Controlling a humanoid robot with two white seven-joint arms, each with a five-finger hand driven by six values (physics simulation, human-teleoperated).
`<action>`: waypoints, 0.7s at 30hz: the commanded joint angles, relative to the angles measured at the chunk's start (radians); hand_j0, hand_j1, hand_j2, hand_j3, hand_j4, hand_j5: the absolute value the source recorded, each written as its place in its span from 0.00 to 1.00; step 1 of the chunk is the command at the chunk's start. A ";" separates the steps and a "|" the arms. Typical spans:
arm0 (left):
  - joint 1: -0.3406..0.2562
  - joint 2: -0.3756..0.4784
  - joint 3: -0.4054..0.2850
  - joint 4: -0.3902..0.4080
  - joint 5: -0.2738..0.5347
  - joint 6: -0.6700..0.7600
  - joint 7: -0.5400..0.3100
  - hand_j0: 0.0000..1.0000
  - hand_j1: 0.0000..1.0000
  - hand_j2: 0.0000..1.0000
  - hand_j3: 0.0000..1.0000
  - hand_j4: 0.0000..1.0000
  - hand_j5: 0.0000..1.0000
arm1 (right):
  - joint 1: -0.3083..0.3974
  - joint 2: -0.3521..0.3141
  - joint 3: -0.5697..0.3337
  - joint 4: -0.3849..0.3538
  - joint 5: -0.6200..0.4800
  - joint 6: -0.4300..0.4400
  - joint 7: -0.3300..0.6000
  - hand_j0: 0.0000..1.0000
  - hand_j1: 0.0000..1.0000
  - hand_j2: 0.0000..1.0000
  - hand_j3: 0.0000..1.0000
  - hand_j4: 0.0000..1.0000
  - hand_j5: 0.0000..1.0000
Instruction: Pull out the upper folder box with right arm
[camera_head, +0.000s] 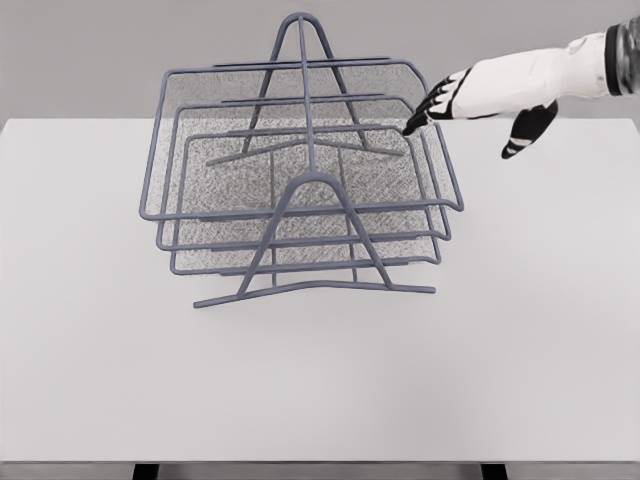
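Observation:
A grey-blue wire rack (300, 190) with three stacked mesh trays stands on the white table (320, 380), left of the middle. The upper tray (165, 140) is the widest and sits highest, its rim running from the back to the front edge. My right hand (470, 100) comes in from the upper right, white with black fingertips. Its fingers are spread and hold nothing. The fingertips (415, 122) reach in past the right side of the upper tray's rim. The thumb (528, 130) hangs down apart from the rack. The left arm is out of view.
Two A-shaped wire legs carry the rack, one at the front (315, 240) and one at the back (300, 60). The table's front edge runs along the bottom of the view, with a grey wall behind.

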 joint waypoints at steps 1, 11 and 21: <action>0.000 0.000 0.000 0.000 0.000 0.000 0.000 1.00 1.00 1.00 1.00 1.00 1.00 | 0.000 0.032 -0.003 -0.033 -0.002 0.002 0.000 1.00 1.00 1.00 1.00 1.00 1.00; 0.000 0.000 0.000 0.000 0.000 0.000 0.000 1.00 1.00 1.00 1.00 1.00 1.00 | 0.037 0.034 0.005 -0.061 -0.001 0.002 0.000 1.00 1.00 1.00 1.00 1.00 1.00; 0.000 0.000 0.001 0.000 0.000 0.000 0.000 1.00 1.00 1.00 1.00 1.00 1.00 | 0.077 0.020 0.011 -0.061 0.001 0.002 0.000 1.00 1.00 1.00 1.00 1.00 1.00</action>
